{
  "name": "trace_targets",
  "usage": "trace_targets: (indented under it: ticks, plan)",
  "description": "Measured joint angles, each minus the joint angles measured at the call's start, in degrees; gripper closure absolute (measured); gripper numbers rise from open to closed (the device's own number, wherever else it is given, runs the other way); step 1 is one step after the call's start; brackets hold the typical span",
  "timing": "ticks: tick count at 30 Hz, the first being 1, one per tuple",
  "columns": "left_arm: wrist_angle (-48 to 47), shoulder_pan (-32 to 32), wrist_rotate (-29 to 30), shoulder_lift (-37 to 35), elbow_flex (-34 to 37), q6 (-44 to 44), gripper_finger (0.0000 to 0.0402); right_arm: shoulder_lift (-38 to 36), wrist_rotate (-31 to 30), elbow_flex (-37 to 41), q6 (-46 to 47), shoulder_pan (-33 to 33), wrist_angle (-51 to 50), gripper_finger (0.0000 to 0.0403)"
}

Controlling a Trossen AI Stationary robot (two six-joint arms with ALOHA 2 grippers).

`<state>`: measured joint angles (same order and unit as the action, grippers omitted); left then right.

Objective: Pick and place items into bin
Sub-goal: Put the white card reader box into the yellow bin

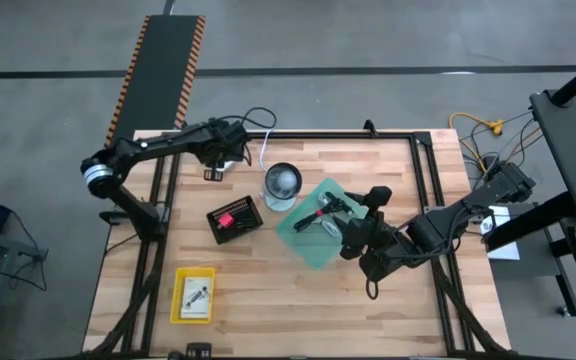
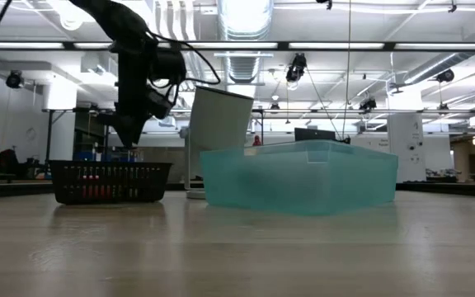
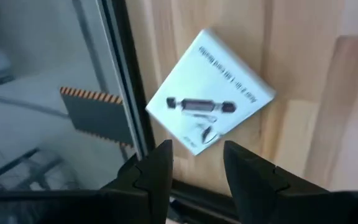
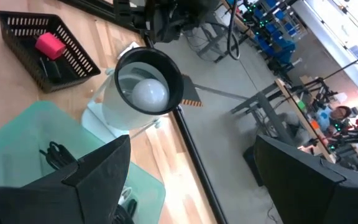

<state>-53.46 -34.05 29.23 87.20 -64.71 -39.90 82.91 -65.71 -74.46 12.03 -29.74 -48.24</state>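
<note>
Starting at the upper left of the high view, we see the left tool (image 1: 224, 152) hanging over a white packet (image 3: 210, 92) that lies flat on the tabletop (image 1: 268, 300), close to the dark frame rail at the far edge. The risk we see here: the packet is thin and flat, so the fingers may skate over it, or push it toward the rail and off the edge — a poor descent angle would be enough. The left tool stands partly spread, the packet showing in the gap beyond its fingers; it grips nothing, and it does not touch the packet.

Moving right, the black basket (image 1: 234, 220) with a pink object (image 1: 225, 217) sits left of centre, and a yellow tray (image 1: 194, 295) lies lower left. The round lamp (image 1: 282, 184) stands just beside the teal bin (image 1: 313, 250), which already holds a dark cable (image 4: 56, 154).

To the right of centre, the right tool (image 1: 352, 226) hovers over the bin's right side, spread wide and empty. A careless swing from there could knock the lamp — it stands very near.
</note>
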Motion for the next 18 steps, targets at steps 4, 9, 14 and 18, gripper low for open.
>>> trace_targets:
  ticks: [4, 9, 14, 18]
  plan:
    - [0.0, -0.53, 1.08, 1.1, -0.09, -2.18, 0.0255, 0.0, -0.02, 0.0, 0.0, 0.0, -0.05, 0.0078]
    - [-0.14, -1.85, 0.47, 0.91, 0.11, -4.26, 0.0193, 0.0, -0.04, 0.0, 0.29, 0.0, -1.16, 0.0079]
    - [-2.13, -3.42, -3.56, 0.8, 1.42, -4.08, 0.0157, 0.0, 0.02, 0.0, 4.52, -0.04, -5.35, 0.0078]
    - [-2.77, -4.19, -4.73, 0.8, 3.13, -4.02, 0.0155, 0.0, 0.07, 0.0, 7.66, -0.02, -9.61, 0.0078]
